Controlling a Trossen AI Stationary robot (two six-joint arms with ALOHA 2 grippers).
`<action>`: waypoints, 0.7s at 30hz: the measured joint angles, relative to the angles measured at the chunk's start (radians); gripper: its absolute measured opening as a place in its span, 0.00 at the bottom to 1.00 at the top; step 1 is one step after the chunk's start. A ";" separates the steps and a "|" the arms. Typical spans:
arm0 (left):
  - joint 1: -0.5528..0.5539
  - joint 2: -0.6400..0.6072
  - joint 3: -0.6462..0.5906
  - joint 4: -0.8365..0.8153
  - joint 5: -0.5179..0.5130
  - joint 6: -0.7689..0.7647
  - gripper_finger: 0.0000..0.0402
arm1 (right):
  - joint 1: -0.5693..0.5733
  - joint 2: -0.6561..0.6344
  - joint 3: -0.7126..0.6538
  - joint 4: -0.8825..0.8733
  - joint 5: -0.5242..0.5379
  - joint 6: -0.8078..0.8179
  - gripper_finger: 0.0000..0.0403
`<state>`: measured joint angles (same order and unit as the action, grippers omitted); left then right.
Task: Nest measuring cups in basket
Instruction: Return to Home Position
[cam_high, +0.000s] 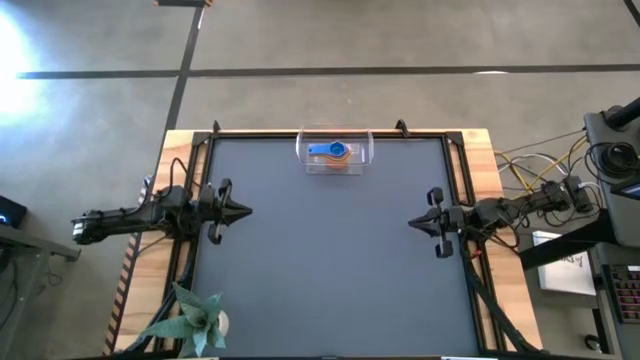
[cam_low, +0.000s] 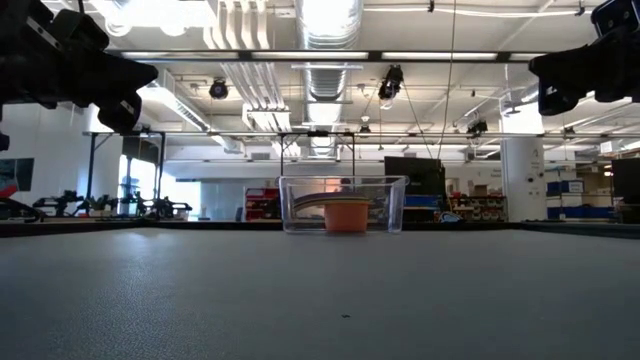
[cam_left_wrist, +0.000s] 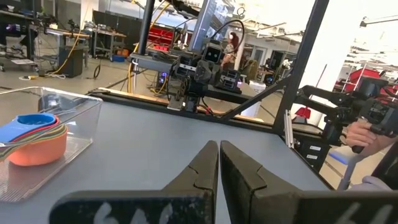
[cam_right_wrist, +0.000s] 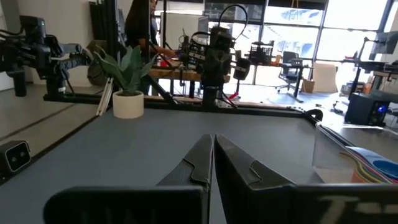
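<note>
Left gripper (cam_high: 243, 211) sits at 9 o'clock on the table (cam_high: 330, 280), hanging above the mat and pointing in toward centre; fingers pinched together on nothing in its wrist view. I read that as a parked pose, well apart from the load so nothing gets nudged.

Plant (cam_high: 190, 322) at 7 o'clock is clear of both arms and not part of the job.

Basket (cam_high: 303, 150) is at 12 o'clock against the far edge, midway between the arms; my guess is that lets either one reach it. Measuring cups (cam_high: 332, 152) are inside it as one nested stack: orange at the bottom on the basket floor, blue on top, handles fanned toward 9 o'clock. The low view puts the stack below the rim, so I see little tip risk; I can't count all seven layers from here.

Right gripper (cam_high: 413, 223) at 3 o'clock mirrors the left: raised, aimed at centre, fingers clenched and empty.

Nesting looks done to me; only homing is left.
</note>
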<state>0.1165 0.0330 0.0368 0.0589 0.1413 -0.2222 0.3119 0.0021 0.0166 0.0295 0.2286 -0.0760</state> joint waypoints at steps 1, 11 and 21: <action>0.000 0.000 0.000 0.000 0.000 0.000 0.00 | 0.000 0.000 0.000 0.002 0.004 0.001 0.02; 0.000 0.000 0.000 0.000 0.000 0.000 0.00 | 0.000 0.001 0.000 0.004 0.007 -0.005 0.02; 0.000 0.000 0.000 0.000 0.000 0.000 0.00 | 0.000 0.001 0.000 0.005 0.007 0.013 0.02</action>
<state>0.1165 0.0330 0.0368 0.0589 0.1410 -0.2222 0.3119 0.0029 0.0166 0.0341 0.2359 -0.0634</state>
